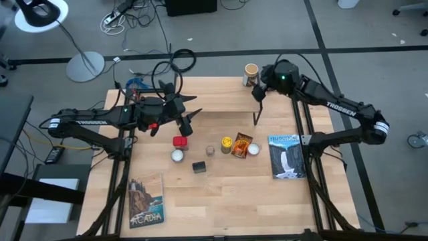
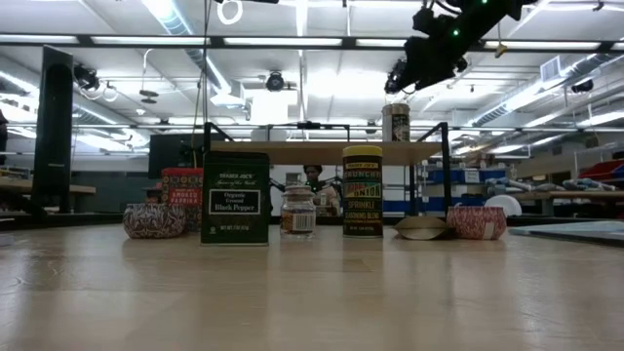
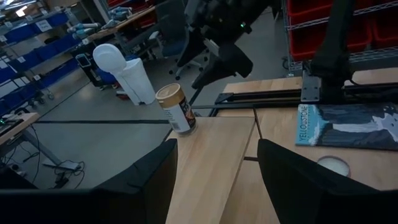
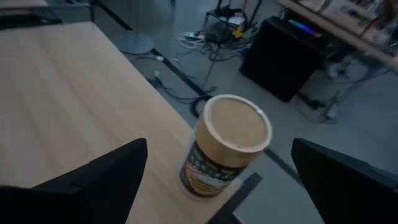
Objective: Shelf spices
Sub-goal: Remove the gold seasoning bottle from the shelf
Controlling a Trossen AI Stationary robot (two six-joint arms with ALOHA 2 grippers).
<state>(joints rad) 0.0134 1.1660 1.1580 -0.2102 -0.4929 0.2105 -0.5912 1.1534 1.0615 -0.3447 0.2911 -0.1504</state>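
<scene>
The tan jar (image 1: 251,72) stood at the shelf (image 1: 221,102) corner (upper centre); the right gripper (image 1: 258,92), jaws wide, hovered beside it. A careless brush could topple it off.

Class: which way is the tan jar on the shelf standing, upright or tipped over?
Upright. The tan jar stands on its base at the far right corner of the shelf, its round lid facing up; the right pincer is open beside it.

Tan jar (image 4: 227,144), pale lid; red tin (image 1: 179,141); dark green tin (image 2: 235,197), white label; black-label jar (image 2: 363,192), yellow lid; orange packet (image 1: 242,144); light-wood shelf (image 1: 221,102), black legs.
</scene>
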